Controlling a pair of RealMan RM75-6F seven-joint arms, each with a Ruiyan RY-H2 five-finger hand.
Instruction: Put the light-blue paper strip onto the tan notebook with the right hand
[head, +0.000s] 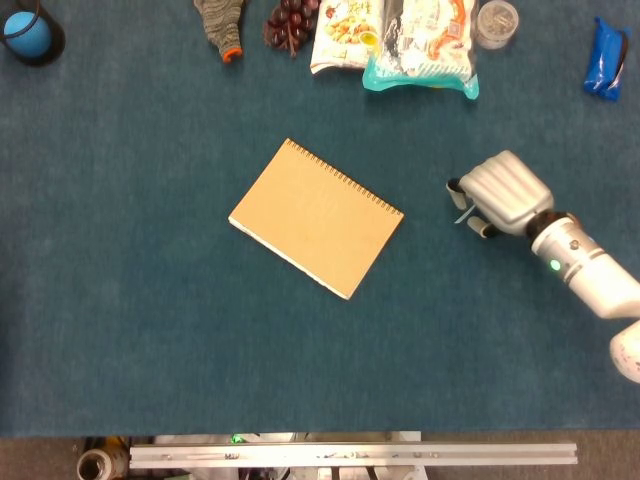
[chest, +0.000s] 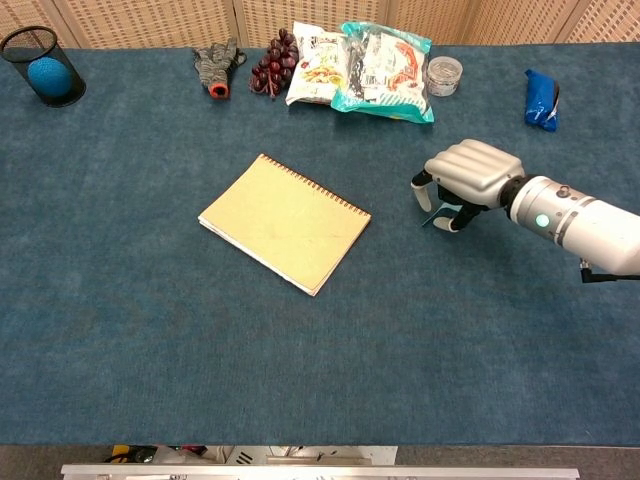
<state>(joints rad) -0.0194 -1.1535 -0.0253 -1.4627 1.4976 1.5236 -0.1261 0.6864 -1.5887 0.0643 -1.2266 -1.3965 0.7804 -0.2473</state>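
The tan spiral notebook (head: 315, 217) (chest: 285, 222) lies flat and skewed near the table's middle. To its right, a small light-blue paper strip (head: 462, 214) (chest: 434, 216) lies on the blue cloth. My right hand (head: 500, 190) (chest: 468, 172) hovers palm-down right over it. The fingers curl down on either side of the strip, which is mostly hidden beneath them. I cannot see a firm pinch on the strip. The left hand shows in neither view.
Along the far edge stand a black mesh cup with a blue ball (head: 28, 30) (chest: 45, 68), a glove (head: 222, 20), grapes (head: 290, 22), snack bags (head: 420, 40) (chest: 385, 70), a small jar (head: 496, 22) and a blue packet (head: 606, 58) (chest: 541, 100).
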